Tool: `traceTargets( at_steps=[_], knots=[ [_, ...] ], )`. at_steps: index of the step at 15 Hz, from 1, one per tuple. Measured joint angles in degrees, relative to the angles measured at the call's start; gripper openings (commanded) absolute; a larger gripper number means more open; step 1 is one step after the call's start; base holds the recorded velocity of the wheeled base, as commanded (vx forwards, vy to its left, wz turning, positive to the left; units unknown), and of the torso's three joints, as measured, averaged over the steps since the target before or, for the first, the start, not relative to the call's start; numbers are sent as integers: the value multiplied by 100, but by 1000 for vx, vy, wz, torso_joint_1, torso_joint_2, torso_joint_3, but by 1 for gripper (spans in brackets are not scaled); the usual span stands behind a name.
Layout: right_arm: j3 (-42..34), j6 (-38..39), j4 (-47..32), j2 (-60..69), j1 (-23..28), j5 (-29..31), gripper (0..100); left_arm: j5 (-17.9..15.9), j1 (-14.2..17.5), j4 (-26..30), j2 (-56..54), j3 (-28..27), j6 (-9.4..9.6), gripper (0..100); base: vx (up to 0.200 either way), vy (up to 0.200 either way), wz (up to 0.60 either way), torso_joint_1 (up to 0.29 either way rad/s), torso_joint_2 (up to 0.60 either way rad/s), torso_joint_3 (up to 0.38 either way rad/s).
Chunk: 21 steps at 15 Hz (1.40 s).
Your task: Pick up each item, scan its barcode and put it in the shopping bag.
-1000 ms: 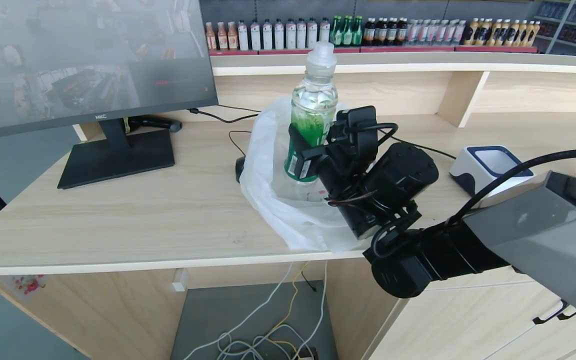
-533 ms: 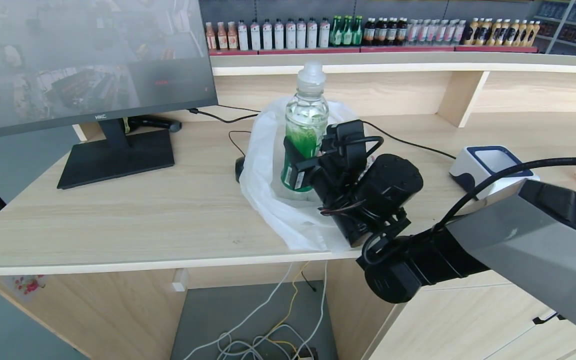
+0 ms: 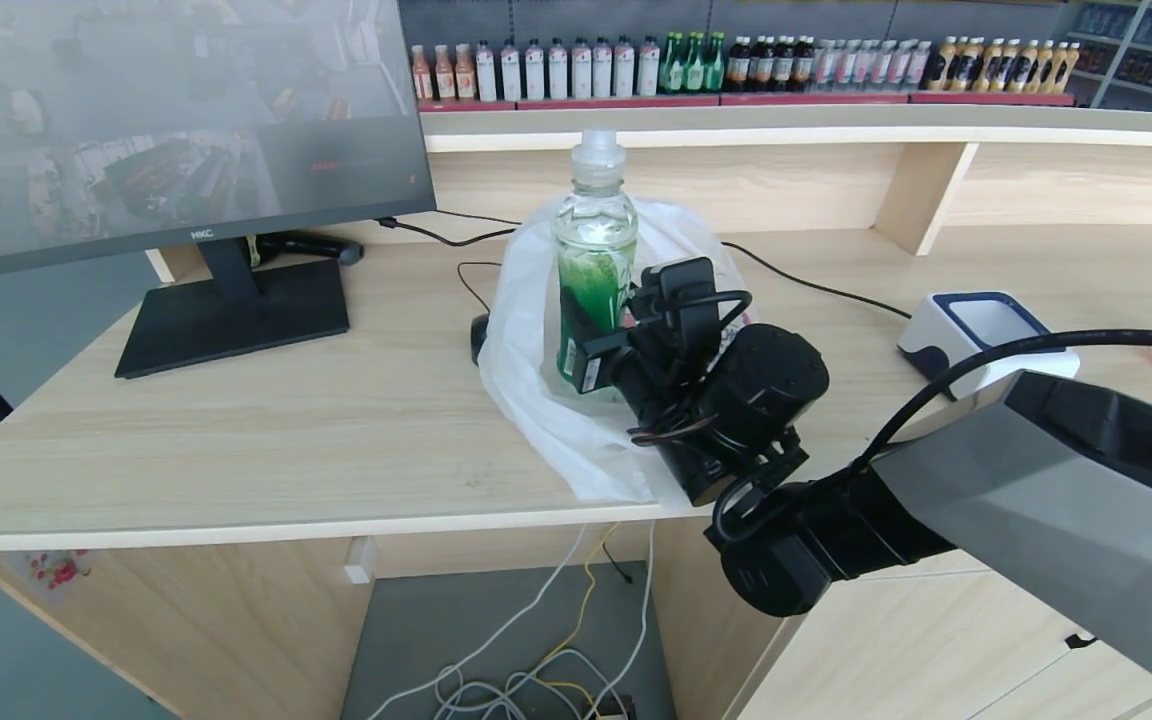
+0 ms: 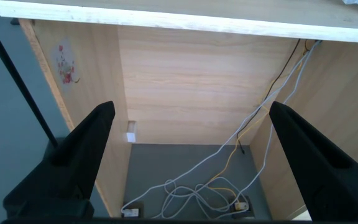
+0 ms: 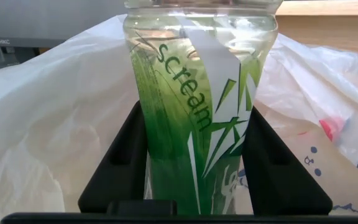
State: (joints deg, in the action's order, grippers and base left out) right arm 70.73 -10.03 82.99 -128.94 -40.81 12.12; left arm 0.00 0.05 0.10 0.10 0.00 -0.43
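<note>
The right gripper (image 3: 591,340), at the centre of the head view, is clamping its fingers on the green-labelled lower half of a clear bottle (image 3: 593,250) and is holding it upright. The bottle is sitting at the open mouth of the white shopping bag (image 3: 521,330); the bag film and the gripper body are covering its base, so contact with the bag floor cannot be determined. In the right wrist view the two black fingers (image 5: 126,155) are pressing both sides of the bottle (image 5: 197,106), and the bag (image 5: 55,112) is spreading behind it. The right arm is crossing the lower right of the frame and hiding the near right part of the bag. A barcode scanner (image 3: 981,335) is standing at centre right, a monitor (image 3: 166,120) is filling the upper left, and a black cable (image 3: 816,290) is running along the counter (image 3: 236,440) between bag and scanner. Bottles on shelves (image 3: 736,62) are lining the top edge. The left gripper (image 4: 191,115) is staying in front of and higher than the counter edge with its fingers spread wide, gripping nothing, above loose cables (image 4: 191,186) on the floor.
</note>
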Motion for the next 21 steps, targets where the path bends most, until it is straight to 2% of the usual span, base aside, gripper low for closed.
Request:
traceTargets(
  at_steps=[12, 13, 21],
  knots=[
    [68, -11, -22, -37, 7, -24, 0, 0, 2, 0, 0, 0, 0, 100, 0, 0, 0, 0, 0, 0],
    [82, -17, -26, -37, 13, -22, 100, 0, 2, 0, 0, 0, 0, 100, 0, 0, 0, 0, 0, 0],
    [-91, 11, 24, 59, -11, 20, 100, 0, 0, -2, 0, 0, 0, 100, 0, 0, 0, 0, 0, 0]
  ],
)
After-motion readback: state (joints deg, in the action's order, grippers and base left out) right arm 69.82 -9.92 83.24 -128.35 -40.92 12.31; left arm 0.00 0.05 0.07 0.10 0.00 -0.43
